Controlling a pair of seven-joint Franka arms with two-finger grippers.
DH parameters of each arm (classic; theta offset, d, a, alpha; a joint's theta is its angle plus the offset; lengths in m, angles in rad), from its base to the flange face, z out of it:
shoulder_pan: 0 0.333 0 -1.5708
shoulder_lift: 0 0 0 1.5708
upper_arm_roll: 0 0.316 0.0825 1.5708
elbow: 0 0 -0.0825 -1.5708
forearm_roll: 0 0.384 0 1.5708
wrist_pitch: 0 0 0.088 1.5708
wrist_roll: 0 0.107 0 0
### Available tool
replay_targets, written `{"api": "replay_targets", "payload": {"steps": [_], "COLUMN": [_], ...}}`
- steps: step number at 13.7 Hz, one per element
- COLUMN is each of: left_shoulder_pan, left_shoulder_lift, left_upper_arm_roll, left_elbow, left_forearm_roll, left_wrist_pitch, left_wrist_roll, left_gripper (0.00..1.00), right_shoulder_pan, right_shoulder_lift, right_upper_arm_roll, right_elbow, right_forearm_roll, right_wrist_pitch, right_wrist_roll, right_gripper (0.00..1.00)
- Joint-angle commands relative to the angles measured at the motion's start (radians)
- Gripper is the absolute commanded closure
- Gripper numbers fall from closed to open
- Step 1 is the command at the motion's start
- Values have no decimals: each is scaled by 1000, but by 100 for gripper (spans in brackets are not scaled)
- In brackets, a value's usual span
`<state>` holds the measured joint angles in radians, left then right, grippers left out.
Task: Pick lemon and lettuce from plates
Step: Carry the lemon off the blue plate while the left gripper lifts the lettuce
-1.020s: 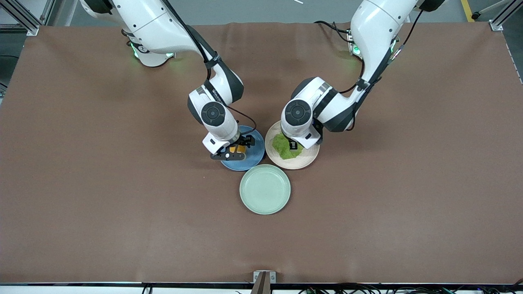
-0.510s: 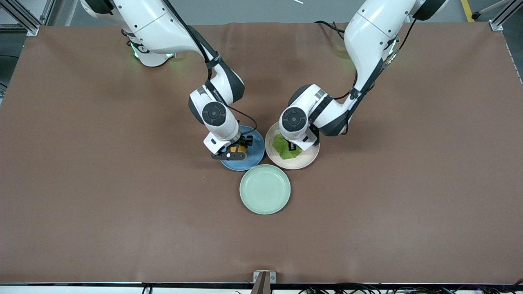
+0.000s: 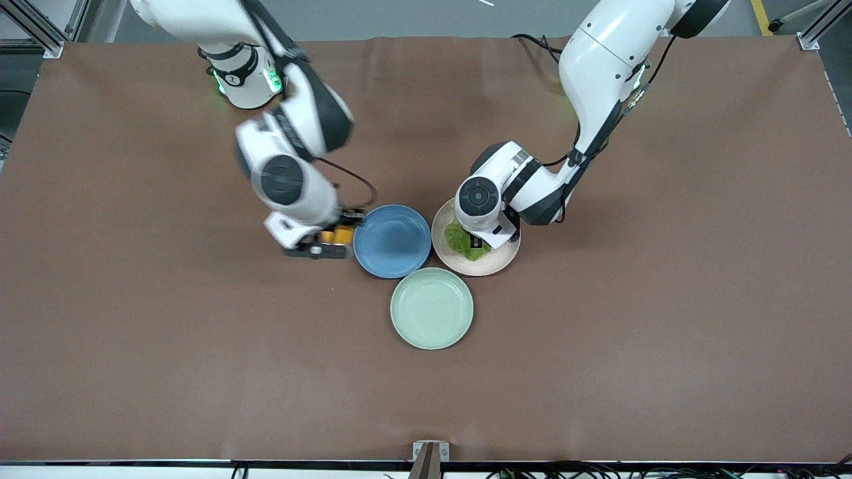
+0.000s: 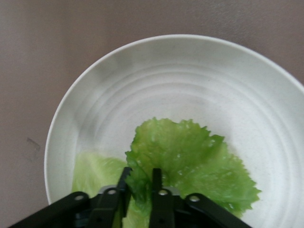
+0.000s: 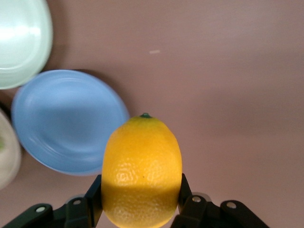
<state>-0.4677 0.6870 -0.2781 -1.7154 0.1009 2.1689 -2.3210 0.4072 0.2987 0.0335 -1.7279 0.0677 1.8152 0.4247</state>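
My right gripper point(image 3: 331, 241) is shut on the yellow-orange lemon point(image 3: 342, 234) and holds it in the air over the bare table beside the blue plate point(image 3: 393, 241), toward the right arm's end. In the right wrist view the lemon point(image 5: 141, 171) sits between the two fingers, with the blue plate point(image 5: 66, 121) next to it. My left gripper point(image 3: 480, 241) is down on the beige-pink plate point(image 3: 494, 261), closing on a fold of the green lettuce point(image 3: 464, 243). In the left wrist view the fingers are still closing on the leaf point(image 4: 190, 161) above the pale plate point(image 4: 190, 80).
A mint-green plate point(image 3: 432, 308) lies nearer the front camera, touching both other plates; it also shows in the right wrist view point(image 5: 19, 40). The brown table point(image 3: 200, 346) spreads wide around the plates.
My right gripper has lifted the lemon off the blue plate and carried it toward the right arm's end. My left gripper has settled lower onto the lettuce.
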Motion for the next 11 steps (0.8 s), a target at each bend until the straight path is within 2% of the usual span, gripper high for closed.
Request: {"api": "replay_targets", "payload": {"steps": [1,4,6,9,11], "left_shoulder_pan": [3,17,46,119,181], "left_shoulder_lift": [-7,-62,-116,-178,-195], "left_upper_arm_roll": [2,4,2,-3,-1], "left_elbow": [8,19,31,25,29], "left_forearm_roll": [61,123,146,151,152], "left_wrist_pitch": [-4,-87,-168,-224,-286], "left_wrist_roll": [-3,-1,41,147,254], "left_gripper": [100,100,100,100,100], "right_shoulder_pan": [-189,-379,-453,-521,-541], "right_shoulder_lift": [-128,-118,-98,-18,26], "right_upper_arm_roll": [19,19,19,19,17], "right_elbow": [-103,-147,-220,-300,-308], "right_forearm_roll": [-96,-115,-117,-118,-118], "right_wrist_pitch": [-51,5,135,323,387], "right_wrist_roll": [-218,-418,-515,-586,-587], "right_gripper": [77,77,76,76,76]}}
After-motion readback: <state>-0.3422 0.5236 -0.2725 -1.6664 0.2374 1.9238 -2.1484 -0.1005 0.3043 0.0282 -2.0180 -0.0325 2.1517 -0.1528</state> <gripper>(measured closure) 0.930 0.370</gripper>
